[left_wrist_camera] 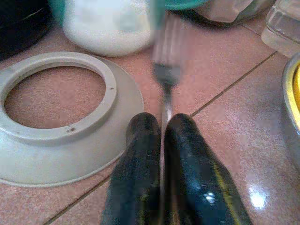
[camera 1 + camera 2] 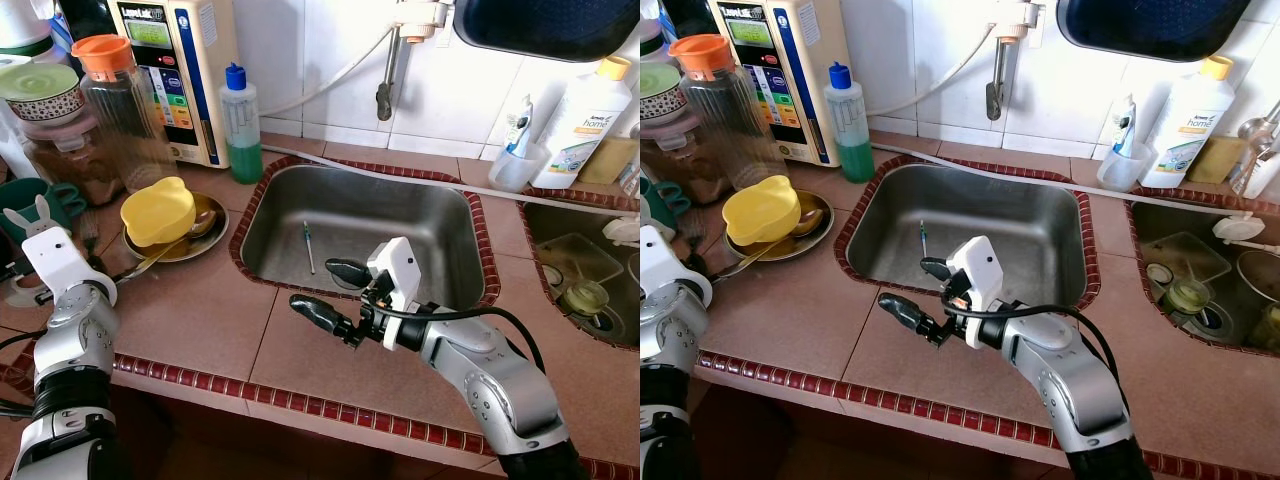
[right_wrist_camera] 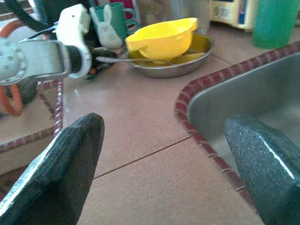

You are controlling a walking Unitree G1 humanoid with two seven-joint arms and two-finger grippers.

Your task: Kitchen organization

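- While the left claw (image 1: 161, 140) sits pressed together on a fork (image 1: 164, 75) at the far left of the head view, the right claw (image 2: 335, 290) hangs spread wide at the middle of the frame, over the desk (image 2: 190, 310) beside the sink (image 2: 270, 210).
- The yellow bowl (image 2: 157, 210) rests on a metal plate (image 2: 205, 235) at left, a spoon (image 2: 160, 255) beside it.
- A thin utensil (image 2: 309, 245) lies in the sink basin.
- Likely best: keep the grip on the fork's slim handle firm and lift straight, clear of the grey ring (image 1: 61, 131).

Right gripper (image 3: 161, 164) spread wide above tiled counter (image 3: 136, 136)

Beyond its fingers: a yellow bowl (image 3: 161, 38) on a metal plate (image 3: 176, 65), sink (image 3: 253, 101) corner, and the left arm (image 3: 44, 56).
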